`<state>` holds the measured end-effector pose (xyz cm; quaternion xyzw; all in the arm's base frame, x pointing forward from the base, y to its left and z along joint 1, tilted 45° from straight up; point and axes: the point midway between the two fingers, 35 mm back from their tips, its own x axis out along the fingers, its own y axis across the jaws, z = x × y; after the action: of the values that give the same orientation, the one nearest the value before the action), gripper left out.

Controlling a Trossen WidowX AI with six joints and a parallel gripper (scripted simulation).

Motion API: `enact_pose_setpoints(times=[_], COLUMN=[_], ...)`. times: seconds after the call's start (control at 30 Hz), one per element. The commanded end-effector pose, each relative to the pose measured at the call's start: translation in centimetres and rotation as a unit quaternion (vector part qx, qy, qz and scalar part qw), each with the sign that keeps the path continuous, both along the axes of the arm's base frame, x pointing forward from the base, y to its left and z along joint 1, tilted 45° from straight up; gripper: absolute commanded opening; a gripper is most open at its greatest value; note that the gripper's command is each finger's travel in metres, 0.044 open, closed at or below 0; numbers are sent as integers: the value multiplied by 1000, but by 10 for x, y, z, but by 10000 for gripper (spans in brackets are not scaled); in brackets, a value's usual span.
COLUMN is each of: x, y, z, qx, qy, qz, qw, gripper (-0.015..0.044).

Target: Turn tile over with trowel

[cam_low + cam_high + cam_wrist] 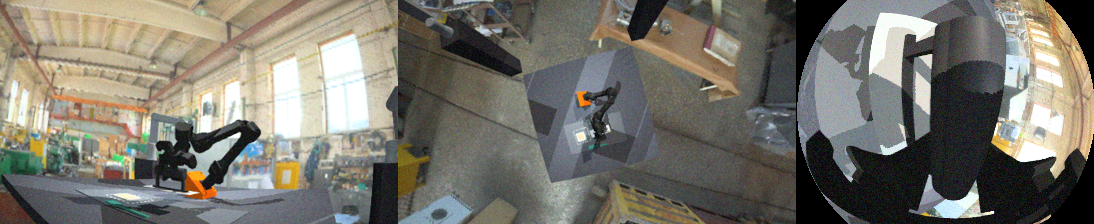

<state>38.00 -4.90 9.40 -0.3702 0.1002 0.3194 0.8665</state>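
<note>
The pale cream tile (580, 136) (127, 196) lies flat inside the dashed outline (574, 139) on the mat. No mark can be made out on its upper face. My gripper (598, 132) (171, 173) (954, 133) is shut on the trowel's thick dark handle, beside the tile and apart from it. The trowel (968, 55) (170, 189) fills the middle of the wrist view, with a thin dark bar beside the handle. It is low over the mat; whether it touches cannot be told. The arm hides much of it from above.
A teal strip (593, 146) (128, 209) lies on the mat near the tile. A white patch shows partly beneath the arm. The arm's orange base (583, 98) (200, 189) stands on the dark table (560, 173). Patchy shadows cross the table.
</note>
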Motion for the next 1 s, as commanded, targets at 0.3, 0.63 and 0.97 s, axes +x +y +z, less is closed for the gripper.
enact_pose_setpoints(times=[0.3, 0.63, 0.97], x=[17, 34, 38], y=[18, 48, 80], z=[6, 13, 26], qx=[35, 72, 84], qy=[72, 194, 296], qz=[-28, -91, -167], qw=[996, 974, 937], gripper=[0, 0, 0])
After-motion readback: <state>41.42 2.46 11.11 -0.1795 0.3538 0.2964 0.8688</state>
